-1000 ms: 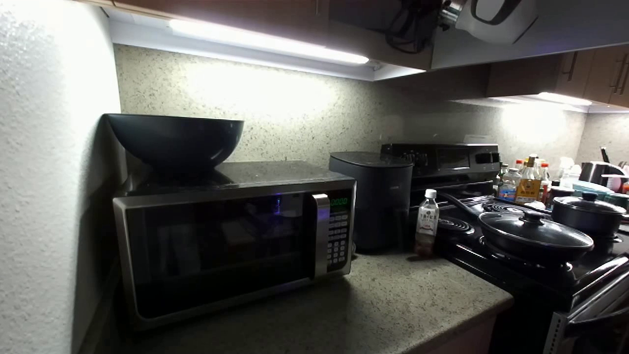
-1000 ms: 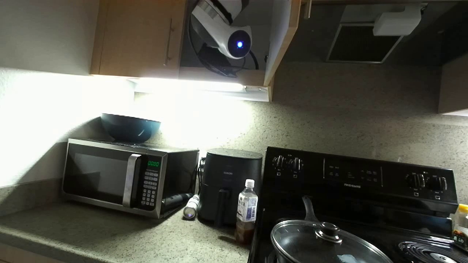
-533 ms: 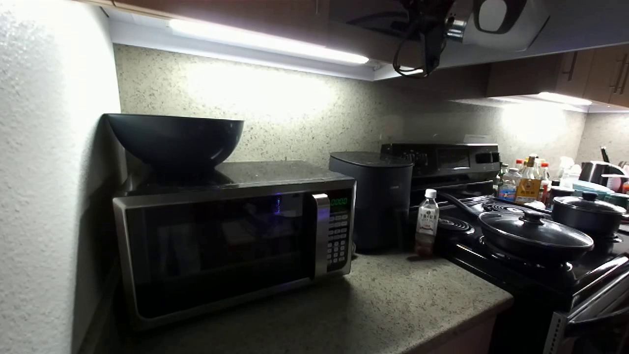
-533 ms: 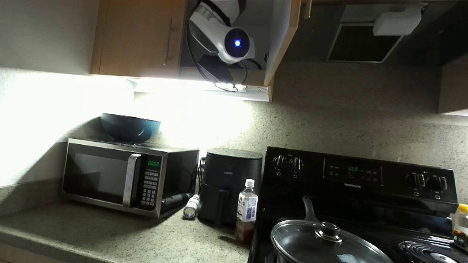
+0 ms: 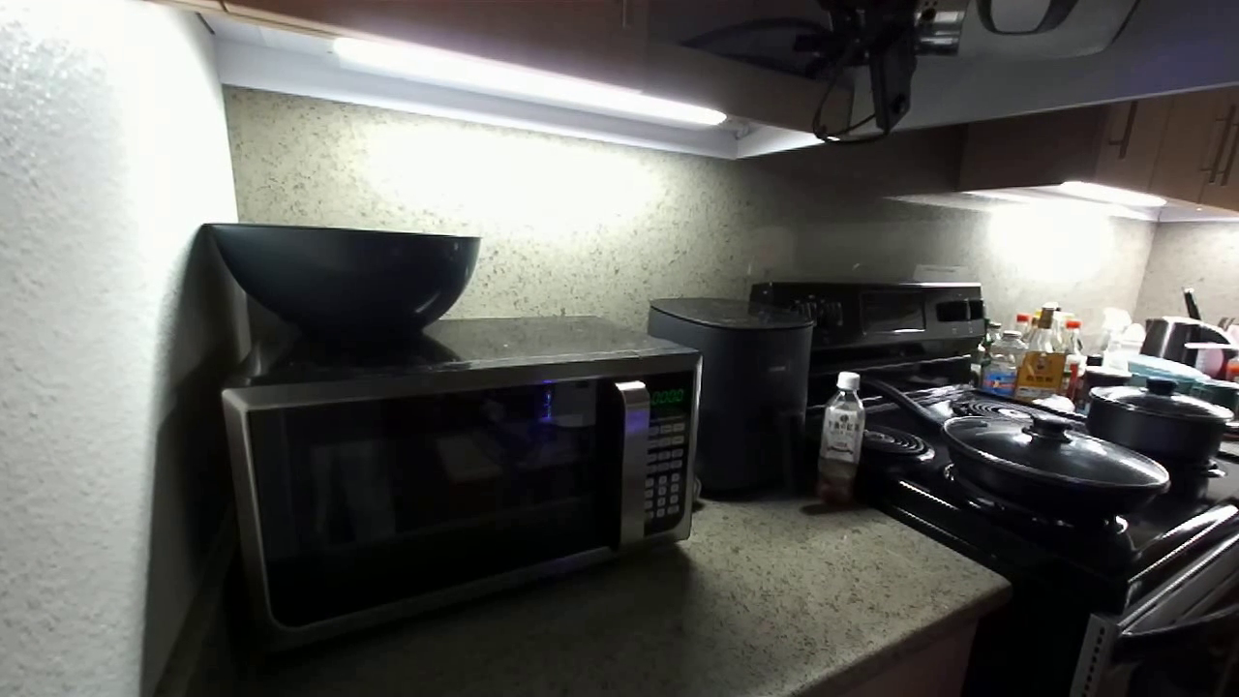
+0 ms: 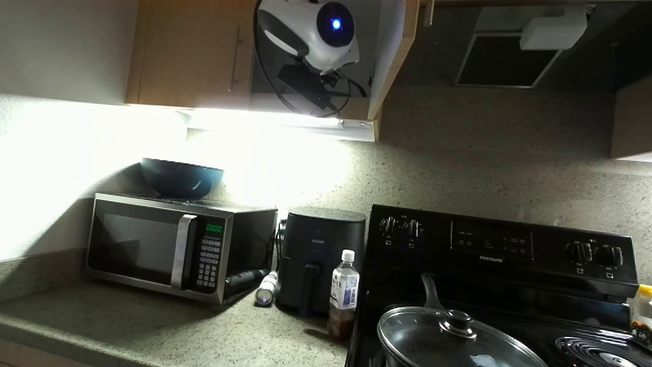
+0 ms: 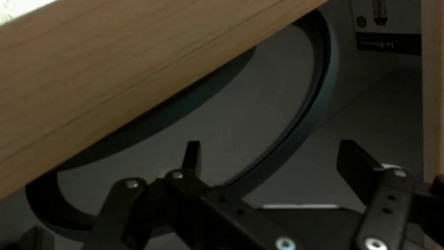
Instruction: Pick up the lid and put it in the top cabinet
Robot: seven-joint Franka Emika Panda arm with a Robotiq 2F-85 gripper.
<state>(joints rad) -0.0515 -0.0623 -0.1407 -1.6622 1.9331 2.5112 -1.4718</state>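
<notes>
Over the counter point(image 6: 153, 313), at the open cabinet point(image 6: 391, 56), just shifted up and outward, with gripper point(image 7: 270, 149) spread wide, clamping nothing. Can see lid point(image 7: 222, 118) inside cabinet, partly hidden; likely released, so nearly done.

The microwave point(image 6: 153, 247), coil-burner stove point(image 6: 489, 278), lidded pan point(image 5: 1050, 474) and overhead cabinet point(image 6: 196, 56) mark this as a kitchen.

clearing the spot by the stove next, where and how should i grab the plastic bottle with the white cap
Probably by the labelled middle of the plastic bottle, with the tool coming in level from the front. The bottle stands upright; its sides look nearly straight there and narrow towards the white cap. In an exterior view, the air fryer stands behind it.
</notes>
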